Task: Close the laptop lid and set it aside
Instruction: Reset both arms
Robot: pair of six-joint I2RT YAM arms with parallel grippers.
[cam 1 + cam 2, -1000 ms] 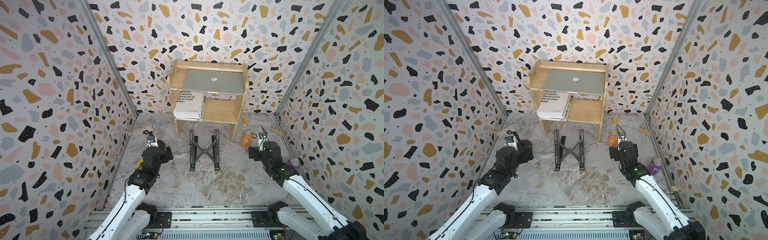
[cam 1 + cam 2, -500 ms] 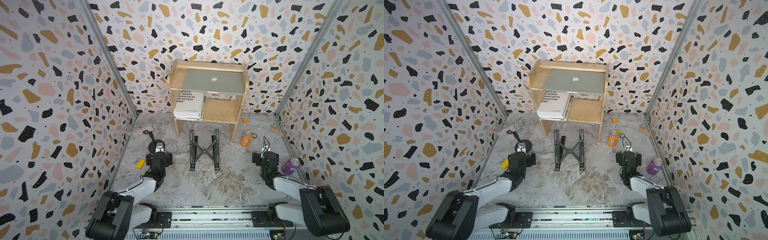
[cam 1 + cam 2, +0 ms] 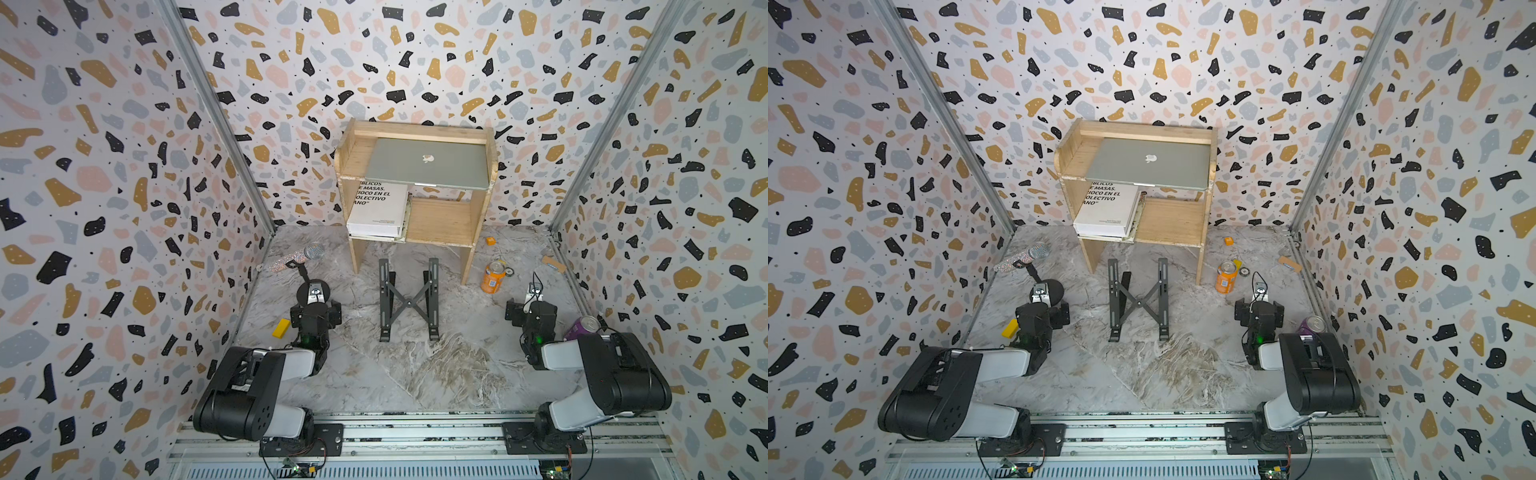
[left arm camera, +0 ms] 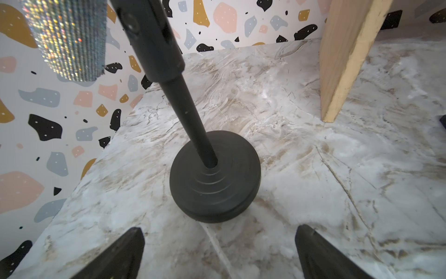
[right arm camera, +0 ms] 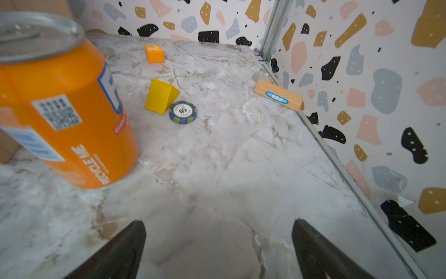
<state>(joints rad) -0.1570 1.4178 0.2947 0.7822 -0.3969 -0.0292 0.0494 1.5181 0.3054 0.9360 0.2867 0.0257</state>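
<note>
Top views both show the laptop point(image 3: 428, 164) lying shut on the wooden shelf point(image 3: 355, 156), while the left claw point(image 4: 218, 233) and right claw point(image 5: 218, 225) stand released.

Table point(image 3: 415, 374) carries mic base point(image 4: 214, 178) just ahead of left claw point(image 4: 220, 229), orange can point(image 5: 62, 108) near right claw point(image 5: 218, 222), stand point(image 3: 406, 300) between them.
</note>
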